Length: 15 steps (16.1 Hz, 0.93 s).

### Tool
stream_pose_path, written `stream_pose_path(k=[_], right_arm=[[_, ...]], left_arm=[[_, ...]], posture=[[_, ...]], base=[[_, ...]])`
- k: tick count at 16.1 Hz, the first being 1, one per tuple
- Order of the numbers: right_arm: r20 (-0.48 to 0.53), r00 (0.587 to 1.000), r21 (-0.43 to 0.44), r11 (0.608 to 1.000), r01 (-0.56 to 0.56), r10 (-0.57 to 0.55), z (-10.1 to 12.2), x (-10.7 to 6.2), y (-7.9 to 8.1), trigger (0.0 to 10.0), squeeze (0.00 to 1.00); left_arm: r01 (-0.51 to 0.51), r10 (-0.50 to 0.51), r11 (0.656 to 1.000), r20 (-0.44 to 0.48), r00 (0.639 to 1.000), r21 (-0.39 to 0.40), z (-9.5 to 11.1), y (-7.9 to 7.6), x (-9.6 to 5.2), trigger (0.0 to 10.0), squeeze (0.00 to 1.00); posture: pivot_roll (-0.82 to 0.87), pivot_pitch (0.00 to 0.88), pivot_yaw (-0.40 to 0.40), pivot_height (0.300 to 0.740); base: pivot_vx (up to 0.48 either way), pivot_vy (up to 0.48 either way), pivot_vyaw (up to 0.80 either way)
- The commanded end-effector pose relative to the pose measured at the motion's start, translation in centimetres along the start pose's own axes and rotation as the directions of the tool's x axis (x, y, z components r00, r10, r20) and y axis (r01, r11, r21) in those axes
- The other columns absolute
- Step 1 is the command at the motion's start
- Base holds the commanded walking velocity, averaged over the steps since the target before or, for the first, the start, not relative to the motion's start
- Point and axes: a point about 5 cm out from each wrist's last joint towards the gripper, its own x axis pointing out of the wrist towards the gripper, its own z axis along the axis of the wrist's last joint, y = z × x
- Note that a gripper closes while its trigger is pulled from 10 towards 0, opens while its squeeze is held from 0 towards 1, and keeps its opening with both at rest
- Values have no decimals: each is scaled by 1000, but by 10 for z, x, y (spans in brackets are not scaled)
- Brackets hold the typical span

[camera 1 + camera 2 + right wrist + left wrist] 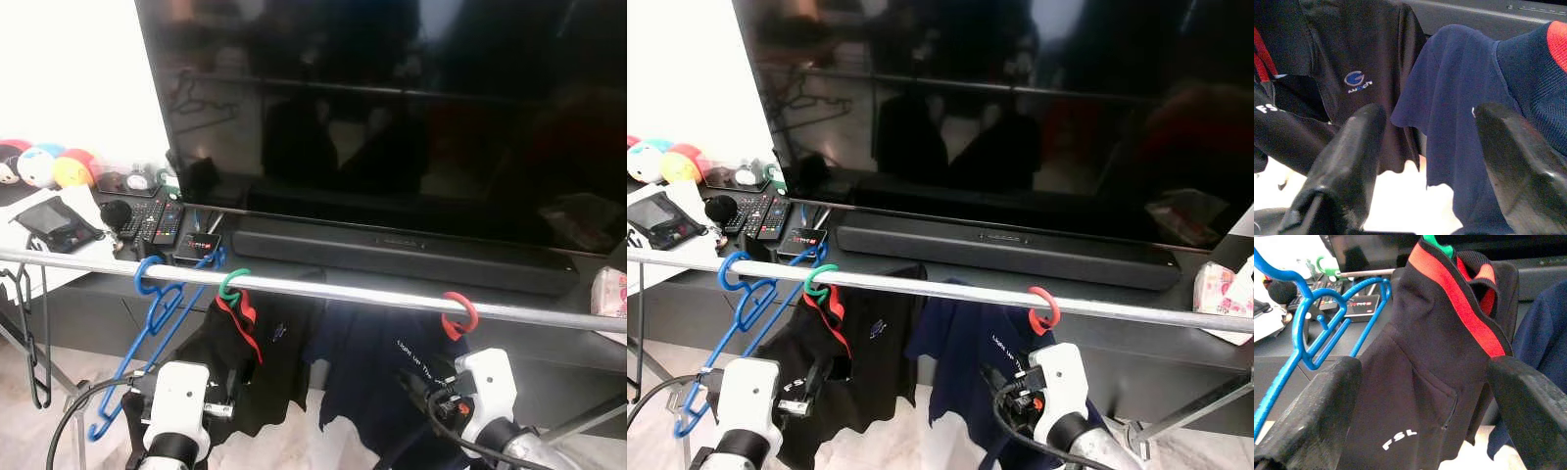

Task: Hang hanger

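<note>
Both claws hang spread wide and grasp nothing: the left gripper [1420, 406] faces a black shirt [1425, 382] with red trim, the right gripper [1425, 161] a navy shirt [1459, 98]. On the metal rail [343, 289], toward its left end, hangs a bare blue plastic hanger [147, 323]; a green hook [233, 284] sits beside it, a red hook [458, 315] farther right. Behind stands a glossy television [392, 108] above a long soundbar [402, 257] on a dark cabinet [108, 294].

I hold both arms low and forward; left gripper [1420, 401] and right gripper [1430, 147] have fingers spread, gripping nothing.
</note>
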Motion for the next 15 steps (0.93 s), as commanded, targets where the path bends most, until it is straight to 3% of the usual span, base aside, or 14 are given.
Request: stream_pose_path(k=[1,5,8,12,13,15], right_arm=[[28,999,-3,1000,20,-20,4,-2,0,10000,0],[60,990,44,991,127,-129,1,-6,-14,10000,0],[72,988,48,989,136,-140,2,-3,-18,10000,0],[122,977,56,984,169,-174,15,10,-27,10000,0],[163,972,37,986,165,-169,29,16,-30,10000,0],[147,974,31,985,172,-175,24,23,-33,10000,0]], left_arm=[[5,-5,1000,6,1000,-6,0,-5,0,10000,0],[6,-6,999,11,1000,-31,0,-8,-2,10000,0],[28,-28,999,2,1000,-27,-3,-11,-2,10000,0],[45,-42,998,56,998,-53,8,-15,21,10000,0],[65,-62,998,83,995,-28,11,-20,34,10000,0],[68,-66,997,74,995,-31,6,-25,35,10000,0]], posture=[[18,0,-61,716],[18,0,-59,716],[11,0,-53,716],[-57,0,-53,716],[-46,0,-70,716],[-9,0,-77,716]], base=[[0,0,0],[0,0,0],[-281,0,0],[-301,0,0],[-311,0,0],[-311,0,0]])
